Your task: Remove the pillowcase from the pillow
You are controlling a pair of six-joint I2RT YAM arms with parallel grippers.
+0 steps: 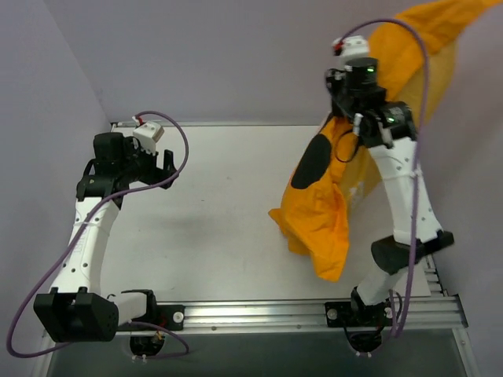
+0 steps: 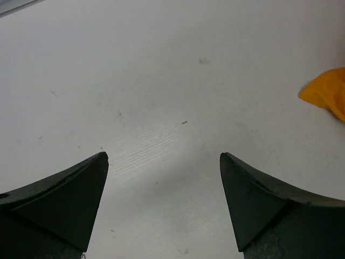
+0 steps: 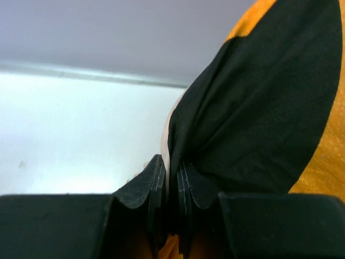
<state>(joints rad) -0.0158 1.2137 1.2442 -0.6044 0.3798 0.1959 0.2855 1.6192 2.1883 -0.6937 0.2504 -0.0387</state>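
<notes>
The orange-yellow pillowcase [image 1: 326,212] hangs from my raised right gripper [image 1: 339,118] and drapes down to the table [image 1: 220,204] at the right, its black print patch facing left. More of it billows behind the arm at the top right. In the right wrist view the right gripper [image 3: 171,162] is shut on a fold of the pillowcase [image 3: 259,108], black print with orange beside it. My left gripper [image 1: 161,161] hovers open over the bare table at the left, holding nothing. The left wrist view shows the left gripper [image 2: 163,156] wide apart and a corner of the pillowcase [image 2: 326,97]. The pillow is out of view.
Grey walls close off the back and both sides of the table. A metal rail [image 1: 314,312] with both arm bases runs along the near edge. Purple cables loop beside each arm.
</notes>
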